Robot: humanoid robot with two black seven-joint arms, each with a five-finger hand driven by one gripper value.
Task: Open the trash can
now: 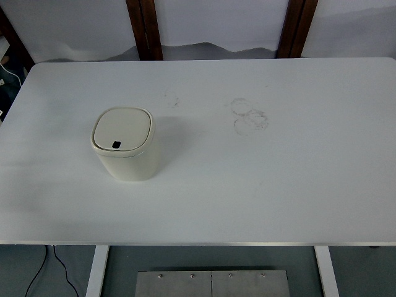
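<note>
Cream trash can with closed lid, upright left of centre on white table. Faint ring marks at upper middle. No robot hands in frame; state unknowable.

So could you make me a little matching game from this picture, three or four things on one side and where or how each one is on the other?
Things:
1. trash can
2. ring marks
3. black cable
4. table

Descriptions:
A. faint smudges right of centre
B. white and wide, carrying the rest
C. cream, lid closed, left of centre
D. on the floor, lower left

Pairs: 1-C, 2-A, 3-D, 4-B
</note>
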